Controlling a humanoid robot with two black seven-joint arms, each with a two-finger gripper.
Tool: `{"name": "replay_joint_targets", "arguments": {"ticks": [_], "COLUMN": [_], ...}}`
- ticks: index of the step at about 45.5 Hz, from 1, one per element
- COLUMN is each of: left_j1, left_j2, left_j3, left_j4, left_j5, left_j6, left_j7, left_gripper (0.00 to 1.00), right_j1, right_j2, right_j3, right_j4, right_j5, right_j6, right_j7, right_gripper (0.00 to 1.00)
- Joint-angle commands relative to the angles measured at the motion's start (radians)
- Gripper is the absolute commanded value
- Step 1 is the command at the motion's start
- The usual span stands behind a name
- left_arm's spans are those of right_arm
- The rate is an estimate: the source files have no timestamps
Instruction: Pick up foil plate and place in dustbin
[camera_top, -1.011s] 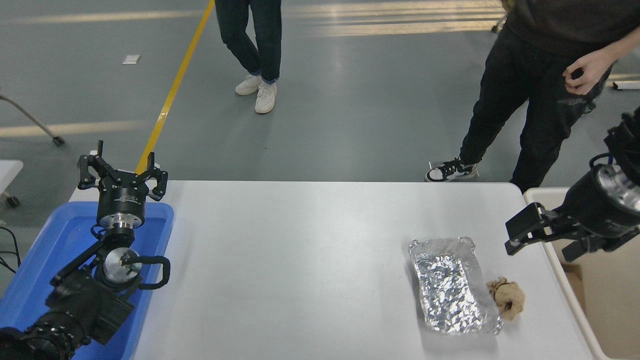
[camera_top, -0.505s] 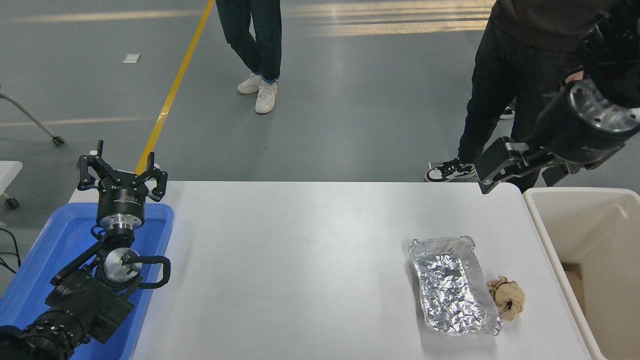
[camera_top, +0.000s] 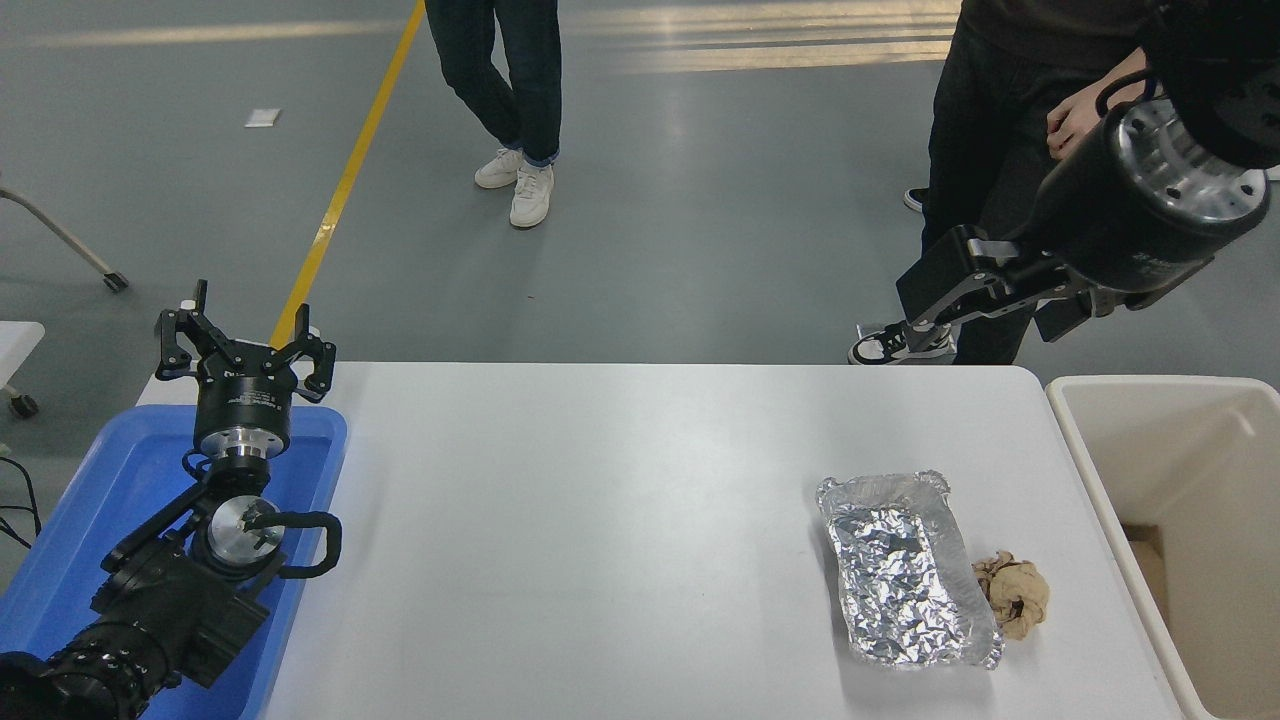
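White bench (camera_top: 620, 520) carries the foil plate (camera_top: 905, 570) near its right edge, just beside the dustbin (camera_top: 1090, 440), so my right fingers (camera_top: 935, 300), raised and released, should descend onto its thin rim gently, avoiding the paper ball (camera_top: 1015, 595).

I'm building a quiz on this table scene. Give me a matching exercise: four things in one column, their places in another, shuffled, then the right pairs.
Things:
1. foil plate
2. paper ball
3. dustbin
4. left pincer

Places:
A. off the table's right end
B. above the blue tray's far end
C. on the table, right part
D. on the table, right beside the plate

Pairs: 1-C, 2-D, 3-A, 4-B
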Motion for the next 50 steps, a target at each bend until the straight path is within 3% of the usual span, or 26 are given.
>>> {"name": "replay_joint_targets", "arguments": {"ticks": [1,7,16,35,50], "left_j1": [0.000,0.000,0.000,0.000,0.000], "left_j2": [0.000,0.000,0.000,0.000,0.000], "left_j3": [0.000,0.000,0.000,0.000,0.000], "left_j4": [0.000,0.000,0.000,0.000,0.000], "left_j5": [0.000,0.000,0.000,0.000,0.000], "left_j6": [0.000,0.000,0.000,0.000,0.000], "left_j7": [0.000,-0.001,-0.002,-0.002,0.000], "left_gripper": [0.99,0.99,0.99,0.99,0.99], "right_j1": [-0.169,-0.369,-0.674,-1.200,-1.364], "right_j2": [0.000,0.000,-0.027,-0.004,0.066], "right_j3": [0.041,0.041,0.049,0.249,0.345], "right_j4": [-0.023,-0.055,-0.244,-0.552,-0.683], "right_j5": [-0.059,-0.249,-0.490,-0.639,-0.657], "right_j6": [-0.005,-0.274,-0.443,-0.632,-0.643], "right_j7": [-0.002,-0.001,0.001,0.001,-0.001], "right_gripper": [1.00,1.00,1.00,1.00,1.00]}}
